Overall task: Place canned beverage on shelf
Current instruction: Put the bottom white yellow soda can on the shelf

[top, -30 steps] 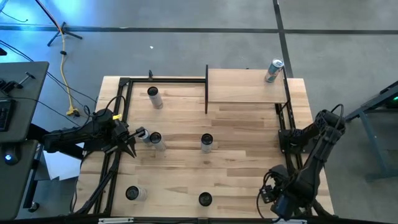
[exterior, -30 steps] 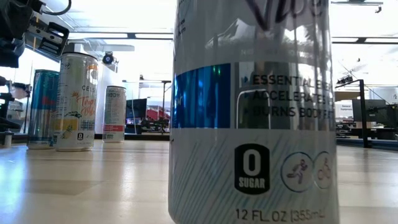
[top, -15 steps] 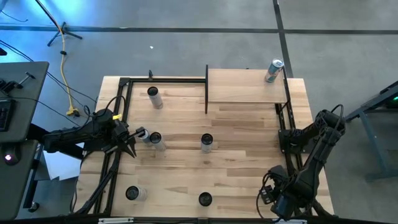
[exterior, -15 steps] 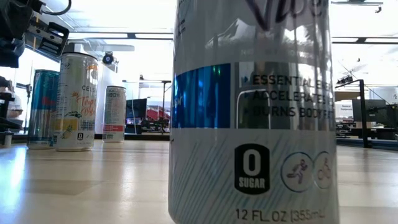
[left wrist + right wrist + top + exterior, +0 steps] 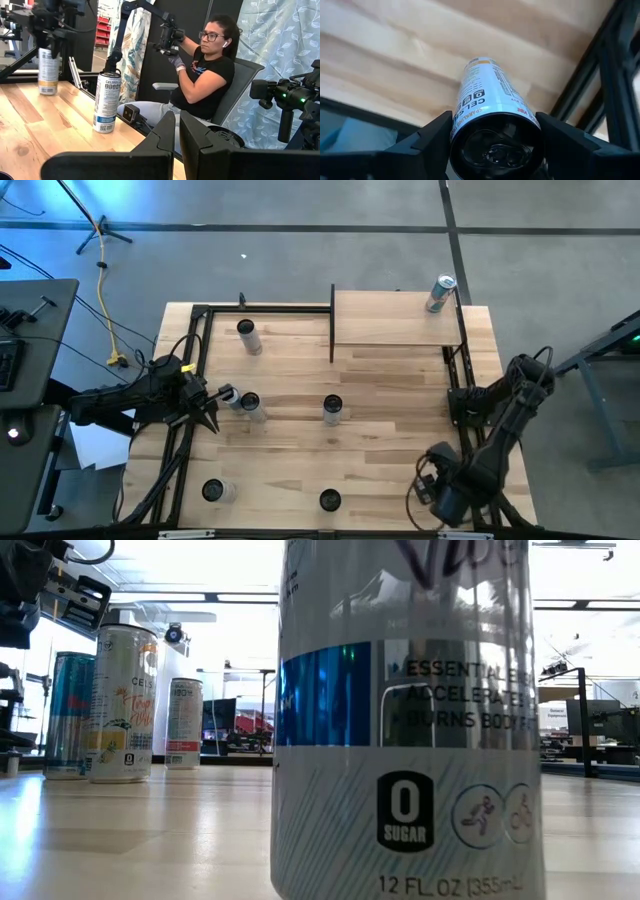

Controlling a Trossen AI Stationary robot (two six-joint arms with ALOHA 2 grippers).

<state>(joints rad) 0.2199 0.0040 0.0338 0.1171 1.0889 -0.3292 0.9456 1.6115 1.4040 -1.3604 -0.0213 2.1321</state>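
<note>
**Grasp step: right fingers on a can, shelf placement still ahead**

My right gripper (image 5: 495,150) sits at the table's near right corner, well apart from the shelf (image 5: 395,320) at the far right edge. In my right wrist view a canned beverage (image 5: 492,115) lies between my two fingers (image 5: 427,137), top toward the camera, both pads touching its sides. I judge this a grip on the can, newly made.

My left gripper (image 5: 205,415) waits left of the shelf, near the table's left rail, fingers (image 5: 165,135) pressed together on nothing, beside a can (image 5: 249,405) standing on the tabletop.

One can (image 5: 440,292) already stands on the shelf's far right corner.

Next move, as I judge it: lift clear of the tabletop, carry toward the shelf, raise above the plank, set the can upright on bare board away from the standing one. Risk: clipping the shelf's black posts.
</note>
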